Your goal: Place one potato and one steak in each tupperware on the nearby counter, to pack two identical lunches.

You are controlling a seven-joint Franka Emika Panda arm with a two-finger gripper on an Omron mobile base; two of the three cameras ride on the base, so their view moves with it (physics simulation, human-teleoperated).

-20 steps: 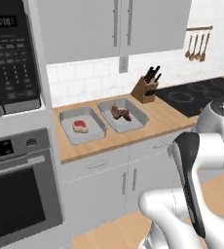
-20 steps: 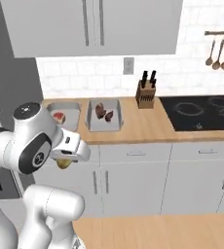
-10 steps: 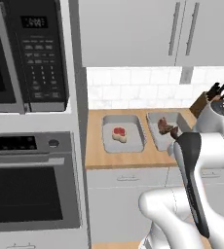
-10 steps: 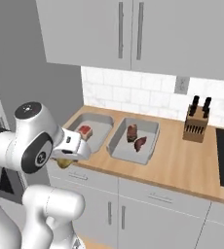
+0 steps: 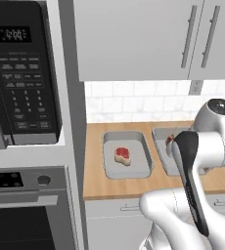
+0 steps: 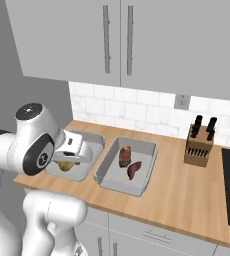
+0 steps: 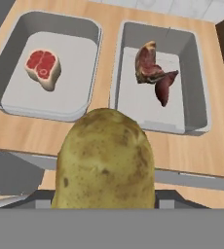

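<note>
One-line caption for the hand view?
Gripper holding a potato above two tupperware trays: left with a steak, right with steak and dark potato.

Even, soft light all across this rendered kitchen, no single lamp to pick out, bright without any real glare. The counter [image 6: 187,195] reads clean and flat, and the two tupperware [image 7: 50,73] trays just beyond the hand show gentle shading along their inner walls, darker on the far sides. Right at the hand, the potato [image 7: 104,165] looms huge and soft-edged, its skin a little smeared, perhaps from sheer closeness. Far past the hand, tiles and cabinet doors stay evenly lit. Edges look slightly jagged and low in detail; straight lines hold, no bending at the borders.
</note>
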